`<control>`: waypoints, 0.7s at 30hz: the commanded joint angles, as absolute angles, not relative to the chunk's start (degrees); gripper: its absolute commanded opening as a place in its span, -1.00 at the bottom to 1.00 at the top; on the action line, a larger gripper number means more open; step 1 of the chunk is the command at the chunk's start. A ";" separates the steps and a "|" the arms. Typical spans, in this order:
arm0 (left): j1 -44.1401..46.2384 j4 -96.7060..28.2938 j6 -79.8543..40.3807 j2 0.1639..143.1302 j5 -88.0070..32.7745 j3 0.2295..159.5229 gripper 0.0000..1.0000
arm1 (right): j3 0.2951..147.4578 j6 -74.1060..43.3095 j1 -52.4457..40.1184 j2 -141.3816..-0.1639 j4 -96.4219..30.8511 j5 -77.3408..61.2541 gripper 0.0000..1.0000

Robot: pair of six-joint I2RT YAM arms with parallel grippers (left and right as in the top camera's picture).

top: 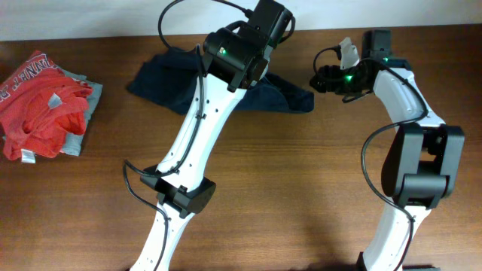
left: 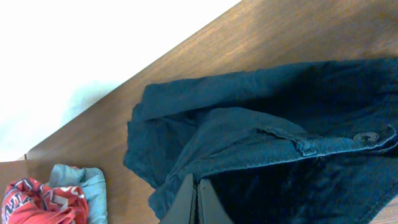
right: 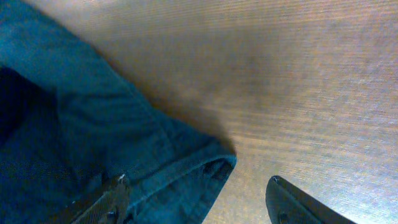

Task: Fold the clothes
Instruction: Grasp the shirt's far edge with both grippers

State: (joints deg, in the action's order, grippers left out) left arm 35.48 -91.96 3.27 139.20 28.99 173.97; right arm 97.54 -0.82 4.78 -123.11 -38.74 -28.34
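My left hand (left: 197,200) hovers clenched over the navy shorts (left: 261,106), right hand (right: 198,186) released at the hem (right: 214,167), ready to grab.

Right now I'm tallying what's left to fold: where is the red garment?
In the overhead view, the red garment lies bunched on a grey garment at the left edge of the table, well left of the navy clothes.

clothes (top: 162,81): dark navy, plain, unprinted
button (left: 365,137): dark, matching
red garment (top: 38,113): red, white lettering
grey garment (top: 79,132): light grey, plain
tabletop (top: 301,188): brown wood grain
left arm (top: 197,128): white, black joints
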 commanded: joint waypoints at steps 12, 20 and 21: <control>32.75 -91.77 4.38 138.76 30.28 175.19 -0.99 | 97.27 1.34 2.52 -131.28 -41.30 -29.32 0.49; 32.45 -91.57 4.38 138.74 30.26 175.19 -0.99 | 97.27 5.78 2.90 -131.41 -40.97 -31.07 0.49; 32.45 -91.59 4.36 138.74 30.26 175.19 -1.00 | 97.30 6.09 3.07 -131.41 -41.12 -31.07 0.49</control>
State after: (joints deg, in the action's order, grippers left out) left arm 33.17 -91.94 3.64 139.20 28.97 173.97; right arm 97.54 2.79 2.90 -130.26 -40.88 -29.95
